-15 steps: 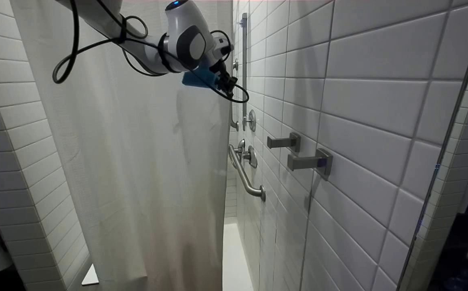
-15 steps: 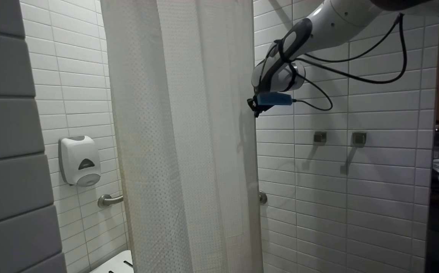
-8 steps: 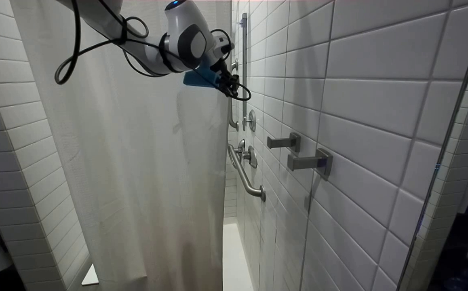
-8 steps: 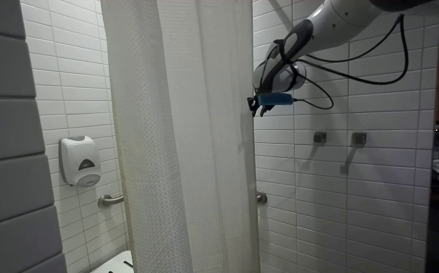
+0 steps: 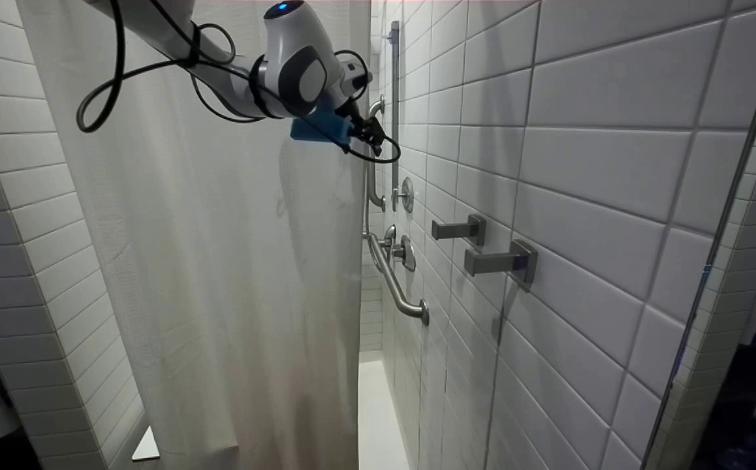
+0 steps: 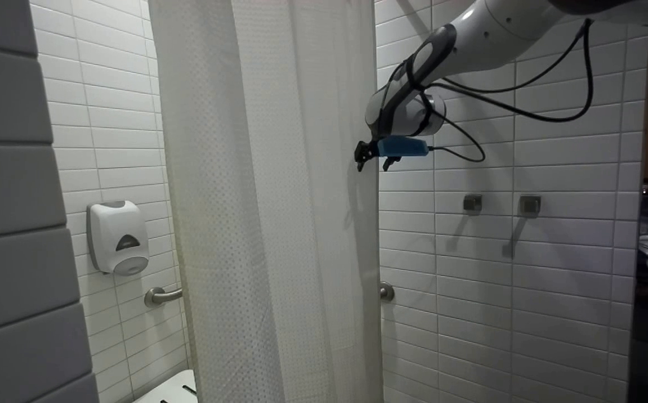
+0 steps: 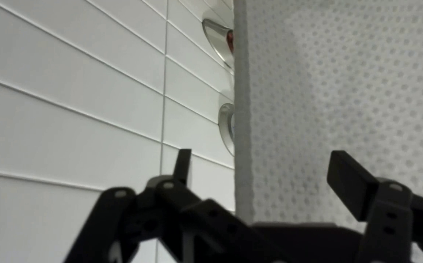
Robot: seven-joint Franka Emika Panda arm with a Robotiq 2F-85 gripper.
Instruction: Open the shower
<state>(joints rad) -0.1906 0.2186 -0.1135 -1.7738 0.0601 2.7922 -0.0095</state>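
Observation:
The shower's pleated white curtain (image 5: pixel 221 261) hangs across most of the stall, its free edge near the tiled wall. Through the narrow gap beside that edge, a chrome grab bar (image 5: pixel 394 287) and the white floor (image 5: pixel 378 405) show. My gripper (image 6: pixel 374 166) is near the curtain's free edge at upper height, its fingers spread. In the wrist view the gripper (image 7: pixel 260 160) has the curtain's hem (image 7: pixel 243 128) crossing between its separated fingers, one seen against tile, one against fabric. Nothing is gripped; whether the fabric lies within finger reach I cannot tell.
Two square metal hooks (image 5: pixel 489 261) jut from the tiled wall (image 5: pixel 587 196). A soap dispenser (image 6: pixel 122 240) and a white slatted seat (image 6: pixel 175 386) stand past the curtain's far edge. Loose black cable (image 5: pixel 100 117) loops off the arm.
The fingers were together a second ago and have spread apart. My gripper has shifted slightly toward the curtain, away from the wall. The curtain's free edge has moved a little, baring more grab bar.

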